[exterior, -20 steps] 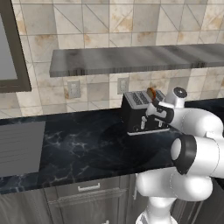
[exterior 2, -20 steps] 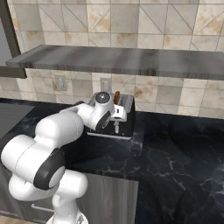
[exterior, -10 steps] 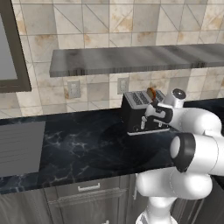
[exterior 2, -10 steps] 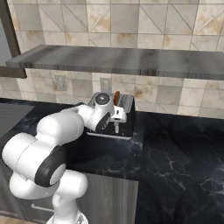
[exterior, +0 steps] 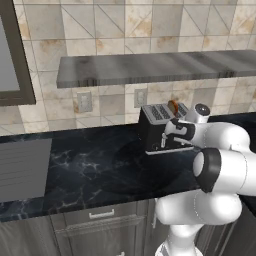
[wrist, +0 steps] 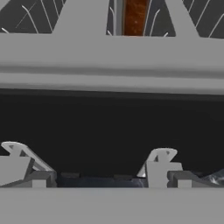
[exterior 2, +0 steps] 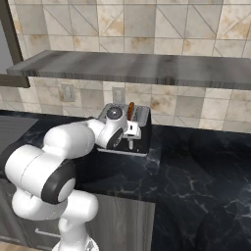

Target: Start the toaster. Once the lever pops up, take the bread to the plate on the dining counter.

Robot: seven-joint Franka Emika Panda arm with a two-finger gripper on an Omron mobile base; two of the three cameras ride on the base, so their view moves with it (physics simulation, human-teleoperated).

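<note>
Nearest, the end effector [wrist: 92, 168] hung over the front face of the toaster [exterior: 159, 131], its two fingertips [wrist: 159, 164] spread wide apart with nothing between them. In the hand view they stood just beside the toaster's dark front wall, roughly where its levers sit, though the levers themselves could not be told apart from the fingers there. Beyond the black wall lay the silver slotted top, and in one slot stood the bread [wrist: 134, 16], upright, its brown edge poking above the metal. The right base view showed the same slice [exterior 2: 131, 110] rising from the slot behind the wrist. The toaster rested on the black marble tabletop [exterior: 90, 165] against the tiled wall, under a grey shelf [exterior 2: 132, 68].

By my judgement, the lever would be stiff and sprung, best pressed straight down with one fingertip on its top. The toaster looked heavy enough to stay put. The bread would likely be light, dry and crumbly; it should be pinched gently across its flat faces near the exposed top edge and drawn straight up.
</note>
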